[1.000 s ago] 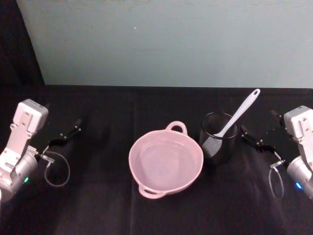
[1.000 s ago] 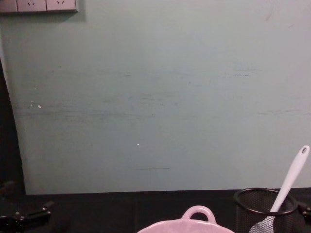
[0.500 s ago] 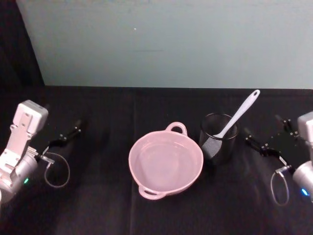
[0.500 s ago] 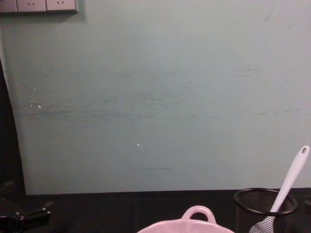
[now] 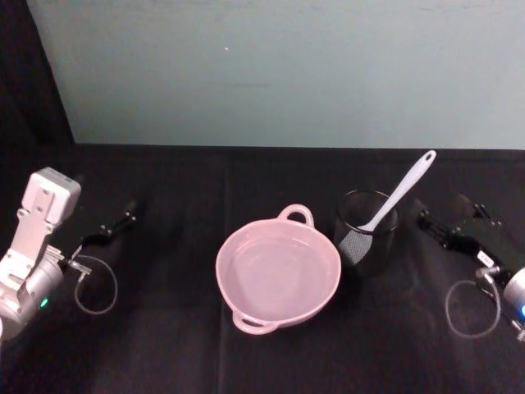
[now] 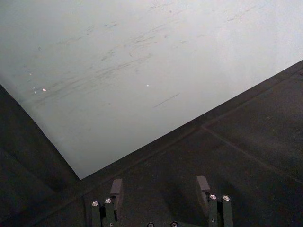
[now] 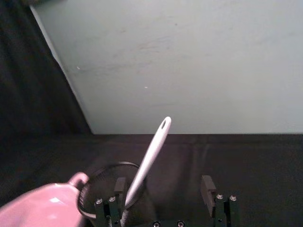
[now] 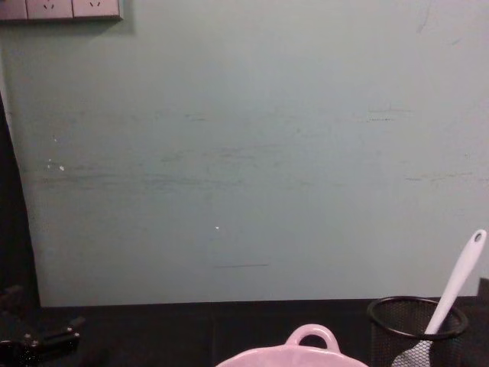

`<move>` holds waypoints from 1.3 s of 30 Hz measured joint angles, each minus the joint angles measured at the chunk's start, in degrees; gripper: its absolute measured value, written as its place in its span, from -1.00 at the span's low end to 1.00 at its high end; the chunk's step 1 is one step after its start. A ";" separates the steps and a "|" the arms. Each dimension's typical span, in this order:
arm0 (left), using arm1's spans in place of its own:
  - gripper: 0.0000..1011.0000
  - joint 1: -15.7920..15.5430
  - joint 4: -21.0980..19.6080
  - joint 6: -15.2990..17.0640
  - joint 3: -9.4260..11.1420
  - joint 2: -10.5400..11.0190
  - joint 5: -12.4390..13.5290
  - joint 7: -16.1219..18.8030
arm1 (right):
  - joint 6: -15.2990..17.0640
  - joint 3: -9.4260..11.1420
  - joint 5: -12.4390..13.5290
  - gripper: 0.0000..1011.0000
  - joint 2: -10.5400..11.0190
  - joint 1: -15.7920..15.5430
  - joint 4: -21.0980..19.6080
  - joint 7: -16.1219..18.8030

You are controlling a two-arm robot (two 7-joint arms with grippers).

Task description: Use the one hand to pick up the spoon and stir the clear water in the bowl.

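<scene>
The pale pink bowl (image 5: 277, 275) holds clear water at the middle of the black table; its rim handle (image 8: 309, 337) shows in the chest view. The white spoon (image 5: 399, 190) stands head down in a black mesh cup (image 5: 367, 232) just right of the bowl, its handle leaning up and to the right. My right gripper (image 5: 449, 220) is open, right of the cup and apart from it. In the right wrist view the spoon (image 7: 150, 153) rises beyond one finger of the right gripper (image 7: 163, 183). My left gripper (image 5: 108, 226) rests open at the far left.
A pale green wall (image 5: 271, 74) closes off the back of the table. Bare black cloth (image 5: 164, 328) lies left of and in front of the bowl. Cable loops hang at both wrists. The left wrist view shows my open left gripper (image 6: 159, 185) over bare cloth.
My right arm has risen a little and swung toward the right edge, its gripper turning to point at the mesh cup. The spoon, bowl and left arm have not moved.
</scene>
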 joint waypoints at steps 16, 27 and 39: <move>0.99 0.00 0.00 0.00 0.00 0.00 0.00 0.00 | 7.51 -0.18 16.24 0.98 -6.98 12.26 16.03 16.02; 0.99 0.00 0.00 0.00 0.00 0.00 0.00 0.00 | 7.59 -1.05 20.06 0.76 -7.89 14.79 20.02 19.29; 0.99 0.00 0.00 0.00 0.00 0.00 0.00 0.00 | 7.27 -2.79 21.08 0.01 -6.76 15.37 20.24 19.55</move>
